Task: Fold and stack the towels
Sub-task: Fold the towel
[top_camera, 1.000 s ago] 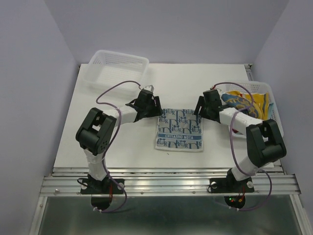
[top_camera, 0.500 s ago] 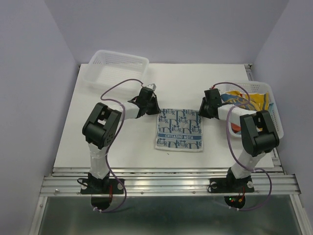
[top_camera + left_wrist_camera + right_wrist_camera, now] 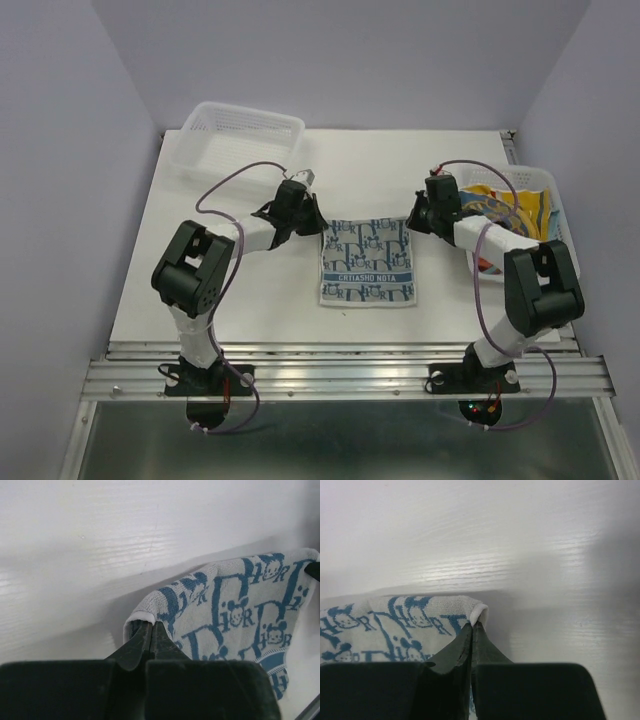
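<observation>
Found left gripper (image 3: 150,626) pinched fully closed on far-left corner of blue-and-white towel (image 3: 367,262); found right gripper (image 3: 471,626) closed likewise on far-right corner; noted towel's far edge raised off table (image 3: 230,295); judged level, simultaneous lift towards near hem advisable.

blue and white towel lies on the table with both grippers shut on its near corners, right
Not the near corners: the left gripper and right gripper are shut on the far corners of the blue-and-white towel, as the top view shows.
</observation>
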